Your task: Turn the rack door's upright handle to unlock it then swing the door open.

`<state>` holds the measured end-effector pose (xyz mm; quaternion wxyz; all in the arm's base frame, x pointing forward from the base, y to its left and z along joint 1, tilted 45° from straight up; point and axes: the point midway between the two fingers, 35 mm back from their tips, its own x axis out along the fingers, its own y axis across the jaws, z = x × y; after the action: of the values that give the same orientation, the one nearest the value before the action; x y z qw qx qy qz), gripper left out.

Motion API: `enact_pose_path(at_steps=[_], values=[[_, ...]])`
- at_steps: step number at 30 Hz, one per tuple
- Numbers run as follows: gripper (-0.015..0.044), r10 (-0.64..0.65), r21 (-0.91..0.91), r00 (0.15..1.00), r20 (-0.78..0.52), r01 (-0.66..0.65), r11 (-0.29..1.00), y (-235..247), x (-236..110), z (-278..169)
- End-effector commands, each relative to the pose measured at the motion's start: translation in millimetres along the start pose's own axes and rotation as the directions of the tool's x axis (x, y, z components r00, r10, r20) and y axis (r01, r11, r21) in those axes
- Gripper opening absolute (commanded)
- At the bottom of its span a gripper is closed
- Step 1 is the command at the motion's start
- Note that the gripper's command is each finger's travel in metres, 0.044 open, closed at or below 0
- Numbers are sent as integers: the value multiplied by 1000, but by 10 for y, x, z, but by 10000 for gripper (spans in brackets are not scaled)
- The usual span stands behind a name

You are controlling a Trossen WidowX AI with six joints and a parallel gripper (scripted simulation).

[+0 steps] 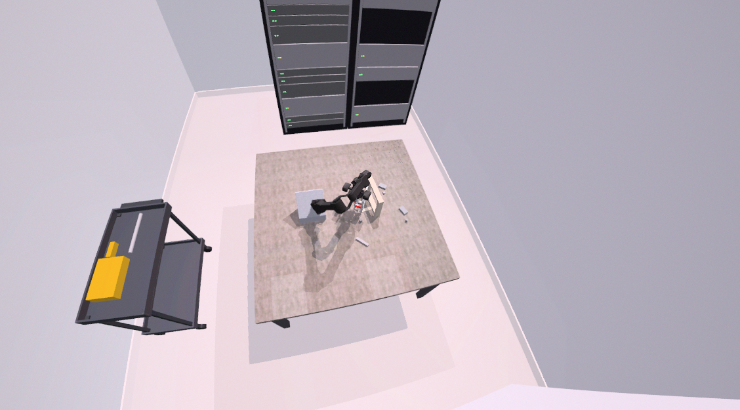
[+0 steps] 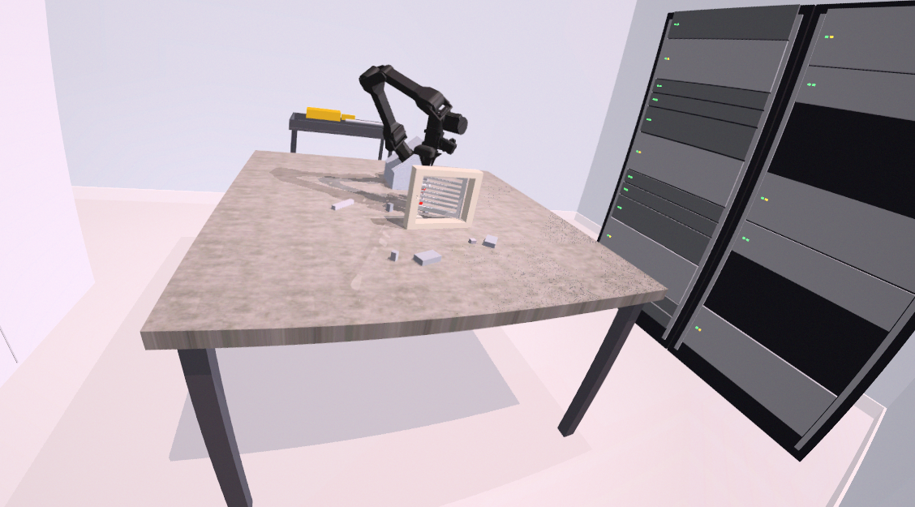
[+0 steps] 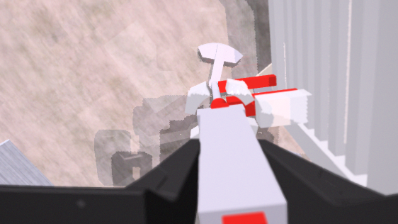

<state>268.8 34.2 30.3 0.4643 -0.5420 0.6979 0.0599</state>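
Observation:
The cream door frame stands upright on the table. The grey slatted door stands partly swung out on the arm's side of the frame; its exact angle is unclear. The pale upright handle has a red end and runs down toward white claws and red parts beside the door. My gripper is shut on the handle, a black finger on each side. Its fingers are hidden behind the frame in the exterior view. How far the handle is turned is unclear.
The arm stands on a grey base. A pale bar and a small grey block lie beside the frame. Other small blocks, including a flat grey one, lie beyond it.

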Motion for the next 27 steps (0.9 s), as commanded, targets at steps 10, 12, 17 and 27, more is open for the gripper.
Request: enact_pose_path(at_steps=[10,12,17,27], values=[[10,1,205,1000,6,-2,979,257,6,76],[10,1,232,1000,6,-2,973,296,6,92],[10,1,300,1000,6,-3,954,393,6,133],[10,2,430,1000,7,-5,903,576,4,236]])
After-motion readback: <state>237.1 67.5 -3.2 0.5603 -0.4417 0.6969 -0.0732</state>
